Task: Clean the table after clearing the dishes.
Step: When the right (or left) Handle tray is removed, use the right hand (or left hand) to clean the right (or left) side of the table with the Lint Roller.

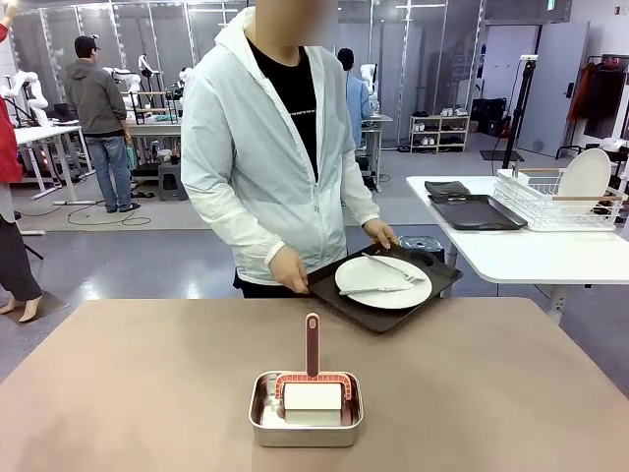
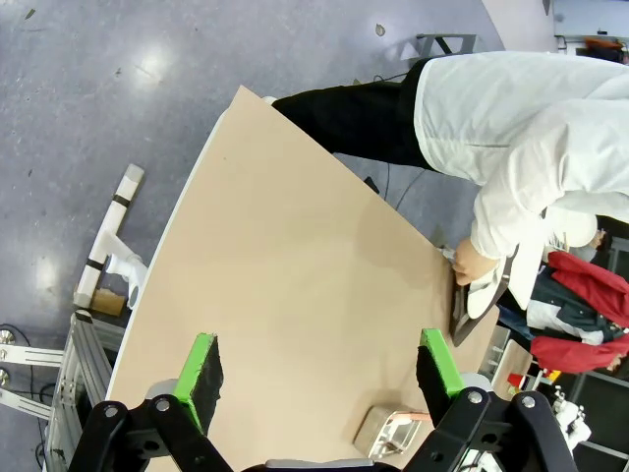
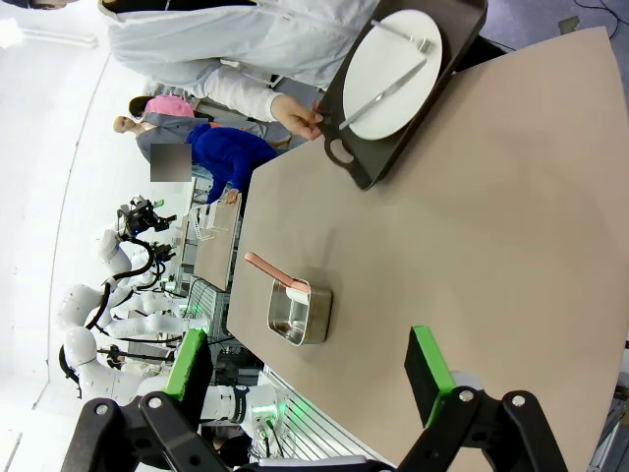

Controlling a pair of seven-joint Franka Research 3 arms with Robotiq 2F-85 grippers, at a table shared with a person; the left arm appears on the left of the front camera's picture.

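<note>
While both claws hang spread wide, nothing betw. the pads, left gripper [image 2: 319, 372] & right gripper [image 3: 307, 370] above the tan table [image 1: 511, 393], a steel pan [image 1: 295, 425] w/ a red-handled scrubber [image 1: 313, 349] sits mid-table, and a person's hands [image 1: 291, 270] grip the dark tray [image 1: 334, 295] w/ plate [image 1: 378, 278], fork [image 1: 393, 266] & knife [image 1: 378, 290] at the far edge.

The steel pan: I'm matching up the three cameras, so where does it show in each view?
Front view: pan low centre, on the table's near side.
Left wrist view: pan at the bottom edge, right of centre.
Right wrist view: pan left of centre, below the middle.
Shared landmark: the tray the person holds at the table's far edge, also seen from the left wrist and the right wrist.
</note>
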